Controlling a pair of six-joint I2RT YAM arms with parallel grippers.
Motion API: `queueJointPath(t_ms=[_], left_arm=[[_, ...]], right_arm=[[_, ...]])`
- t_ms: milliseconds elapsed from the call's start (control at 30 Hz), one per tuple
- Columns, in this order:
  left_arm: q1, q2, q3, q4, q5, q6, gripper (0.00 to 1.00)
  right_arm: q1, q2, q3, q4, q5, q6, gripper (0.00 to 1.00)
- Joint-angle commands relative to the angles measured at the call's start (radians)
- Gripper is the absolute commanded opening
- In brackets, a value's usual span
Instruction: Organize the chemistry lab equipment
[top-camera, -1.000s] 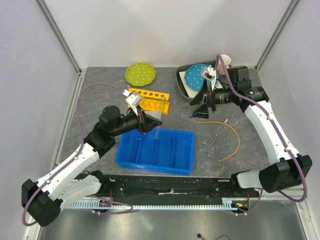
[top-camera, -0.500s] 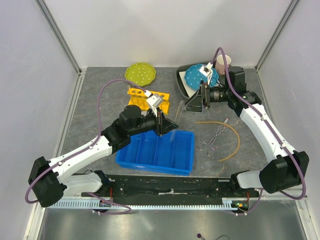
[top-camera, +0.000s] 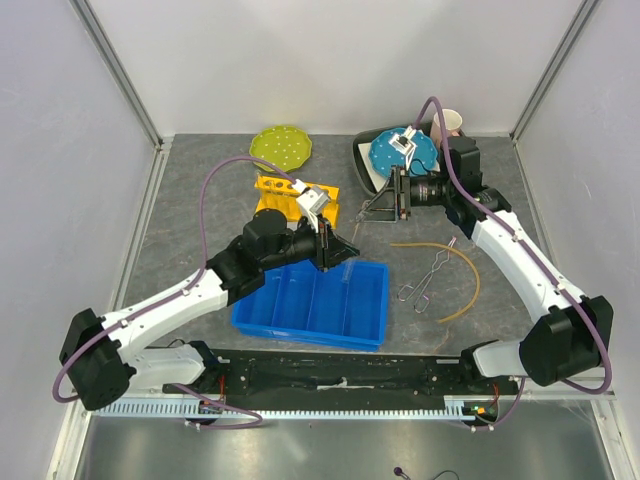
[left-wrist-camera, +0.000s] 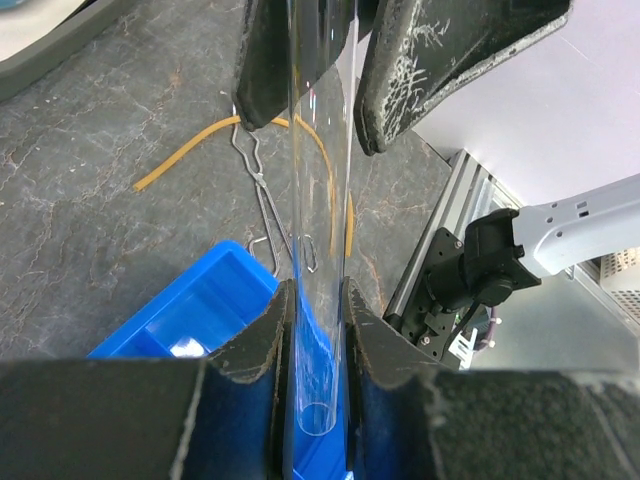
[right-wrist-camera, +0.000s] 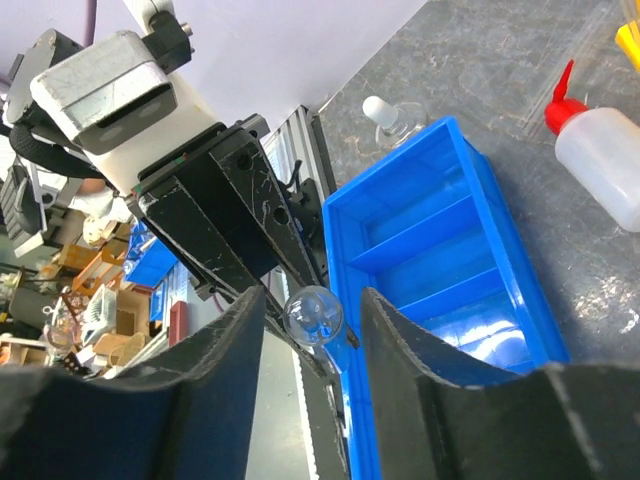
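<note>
Between left gripper (left-wrist-camera: 318, 335) fingers: glass tube (left-wrist-camera: 320, 180) clamped tight; tube's far end between right gripper (right-wrist-camera: 310, 305) fingers, spread slightly wider, gaps both sides; blue bin (left-wrist-camera: 190, 310) under left fingers.

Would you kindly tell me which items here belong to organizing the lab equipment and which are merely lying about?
Job in hand: glass test tube, yellow rack, squeeze bottle, tongs, rubber tube, blue bin.

Lying about: green plate, blue plate, mug.
</note>
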Motion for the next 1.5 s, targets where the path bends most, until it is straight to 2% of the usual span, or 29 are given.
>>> queueJointPath(t_ms=[0, 67, 133, 233, 267, 333, 367, 433, 467, 500, 600, 733, 867, 1067, 1200, 1467], left_arm=[[-0.009, 0.003, 0.045, 0.038, -0.020, 0.012, 0.08], [-0.009, 0.000, 0.043, 0.032, -0.028, 0.010, 0.08], [-0.009, -0.006, 0.045, 0.025, -0.034, 0.010, 0.09], [-0.009, -0.020, 0.043, 0.016, -0.054, 0.001, 0.20], [-0.009, -0.024, 0.043, 0.009, -0.068, -0.006, 0.33], [-0.008, -0.041, 0.043, -0.008, -0.086, -0.013, 0.49], [-0.008, -0.066, 0.042, -0.023, -0.098, -0.014, 0.63], [-0.002, -0.098, 0.022, -0.036, -0.128, -0.013, 0.74], [0.005, -0.139, 0.016, -0.068, -0.169, -0.009, 0.83], [0.012, -0.156, 0.011, -0.099, -0.181, -0.006, 0.86], [0.107, -0.223, 0.027, -0.250, -0.171, 0.012, 0.88], [0.314, -0.305, 0.025, -0.430, -0.183, 0.079, 0.89], [0.431, -0.357, 0.024, -0.576, -0.308, 0.231, 0.90], [0.452, -0.409, -0.065, -0.616, -0.486, 0.337, 0.90], [0.456, -0.440, -0.121, -0.581, -0.508, 0.345, 0.90], [0.457, -0.465, -0.164, -0.530, -0.527, 0.356, 0.90]], right_arm=[[0.010, 0.004, -0.001, 0.054, 0.005, 0.004, 0.43], [0.010, 0.008, 0.004, 0.037, 0.011, -0.024, 0.32], [0.014, 0.010, 0.018, 0.010, 0.017, -0.050, 0.29], [0.016, 0.013, 0.047, -0.050, 0.039, -0.120, 0.25], [0.016, 0.017, 0.056, -0.062, 0.042, -0.134, 0.24], [0.016, 0.031, 0.090, -0.101, 0.053, -0.179, 0.24], [0.016, 0.037, 0.102, -0.114, 0.057, -0.196, 0.24], [0.016, 0.062, 0.151, -0.154, 0.076, -0.251, 0.23], [0.014, 0.071, 0.166, -0.167, 0.083, -0.266, 0.23], [0.016, 0.080, 0.183, -0.177, 0.093, -0.278, 0.24], [0.021, 0.125, 0.245, -0.185, 0.128, -0.341, 0.23], [0.050, 0.210, 0.340, -0.188, 0.215, -0.426, 0.24], [0.111, 0.289, 0.429, -0.179, 0.333, -0.545, 0.24], [0.189, 0.411, 0.561, -0.098, 0.441, -0.598, 0.24], [0.225, 0.503, 0.631, -0.047, 0.516, -0.582, 0.24], [0.274, 0.619, 0.694, 0.020, 0.570, -0.556, 0.24]])
